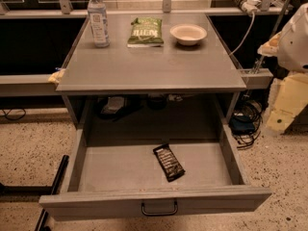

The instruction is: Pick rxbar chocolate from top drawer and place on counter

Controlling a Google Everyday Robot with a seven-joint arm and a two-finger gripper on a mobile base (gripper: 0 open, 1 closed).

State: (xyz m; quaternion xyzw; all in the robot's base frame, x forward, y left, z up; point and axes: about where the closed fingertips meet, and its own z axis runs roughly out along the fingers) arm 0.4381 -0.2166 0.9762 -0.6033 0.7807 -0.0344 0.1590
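The rxbar chocolate [169, 162] is a dark flat bar with pale lettering. It lies at an angle on the bottom of the open top drawer [110, 170], right of the middle and near the front. The drawer is pulled out, and its dark handle [159, 209] is on the front panel. The counter [149, 61] is the grey tabletop above and behind the drawer. My arm comes in at the right edge of the view. My gripper [285, 107] hangs there as a pale shape beside the table, higher than the drawer, well to the right of the bar and apart from it.
A water bottle [98, 18], a green snack bag [145, 32] and a pale bowl [188, 33] stand along the back of the counter. Cables [245, 124] lie on the floor to the right of the drawer. A dark bar [53, 186] lies on the floor to the left.
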